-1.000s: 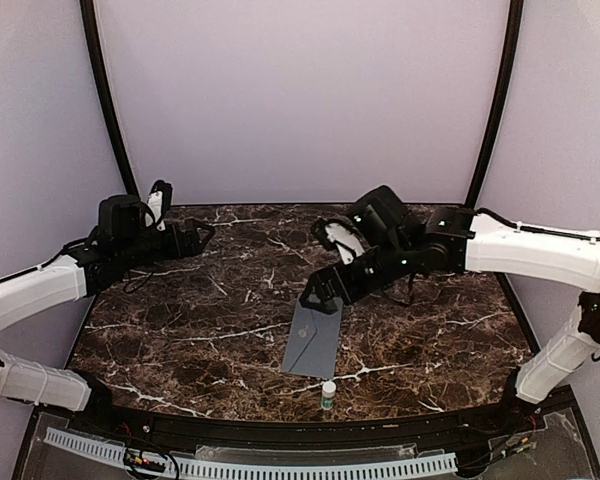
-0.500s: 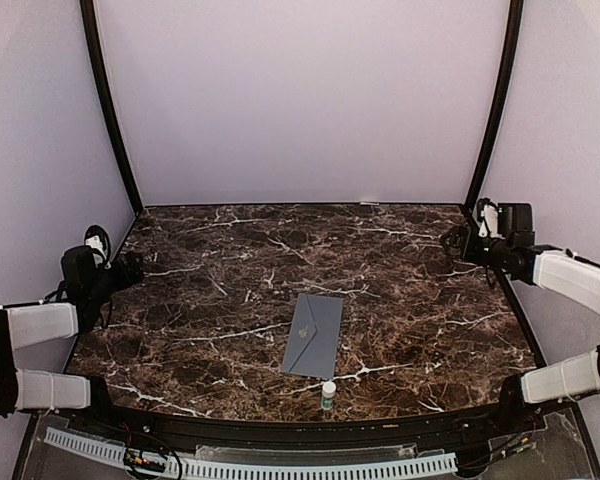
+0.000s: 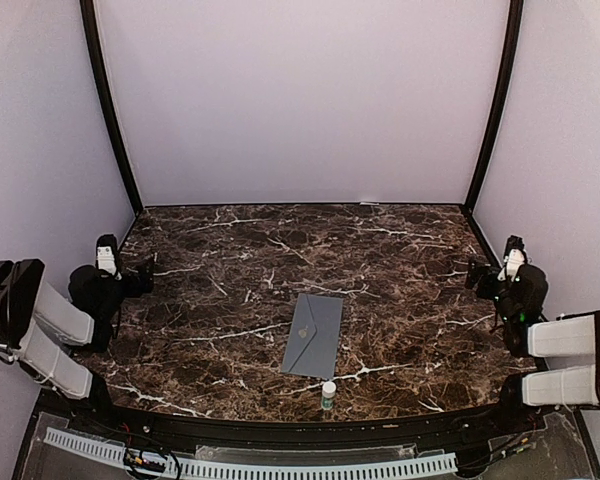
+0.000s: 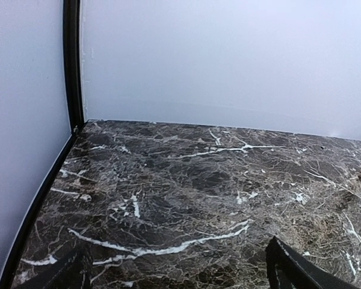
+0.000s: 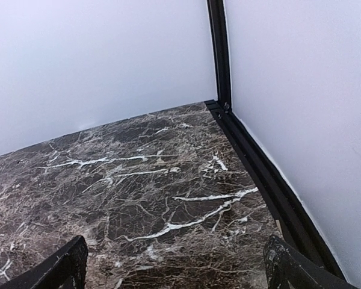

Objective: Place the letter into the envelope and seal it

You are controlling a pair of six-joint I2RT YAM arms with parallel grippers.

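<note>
1. Both arms have folded back toward their bases since the earlier frames. The envelope has not shifted and lies flat near the middle of the table, just beyond a small bottle at the near edge.
2. Its pointed flap appears folded down. The letter is nowhere in view, so it is probably already inside.
3. Its long axis runs from near edge to far edge, leaning slightly right at the far end.
4. The left gripper sits by the left edge, jaws spread and empty, with the envelope well apart to its right.
5. The right gripper sits by the right edge, likewise spread and empty, with the envelope well apart to its left. Neither gripper is clearly nearer.
</note>
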